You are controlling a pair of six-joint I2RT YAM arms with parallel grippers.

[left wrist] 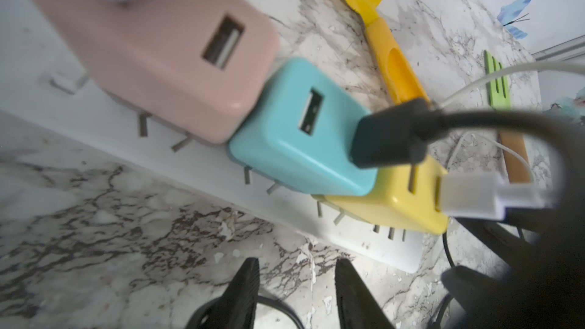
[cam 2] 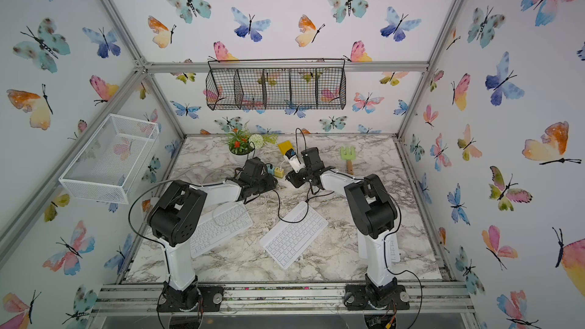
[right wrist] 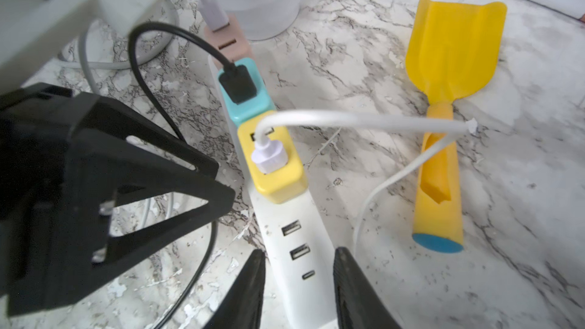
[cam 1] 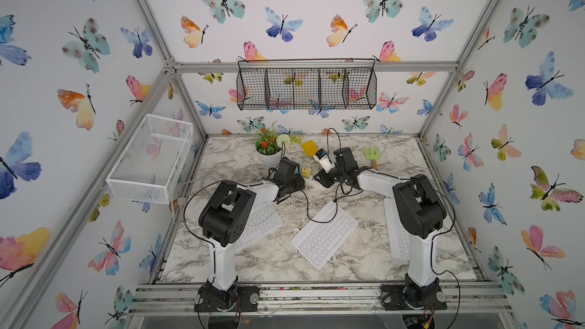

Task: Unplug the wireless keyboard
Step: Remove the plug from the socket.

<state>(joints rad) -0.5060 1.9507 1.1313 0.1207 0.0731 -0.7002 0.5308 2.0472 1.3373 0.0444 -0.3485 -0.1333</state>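
Note:
The white wireless keyboard (cam 1: 324,235) (cam 2: 292,235) lies mid-table, and a black cable (cam 1: 308,210) runs from it toward the power strip (right wrist: 313,226) (left wrist: 205,172). The cable's black plug (right wrist: 237,85) (left wrist: 389,140) sits in the teal charger (right wrist: 234,112) (left wrist: 285,140). My left gripper (left wrist: 297,262) (cam 1: 300,183) is open over bare marble beside the strip, holding nothing. My right gripper (right wrist: 300,251) (cam 1: 319,178) is open, its fingers standing either side of the strip's USB end without clamping it.
A pink charger (left wrist: 164,58) with a lilac plug and a yellow charger (right wrist: 278,181) with a white plug (right wrist: 269,156) flank the teal one. Two more keyboards (cam 1: 259,226) (cam 1: 397,232) lie under the arms. A yellow shovel (right wrist: 449,58), green rake (cam 1: 371,153) and flower pot (cam 1: 269,150) stand behind.

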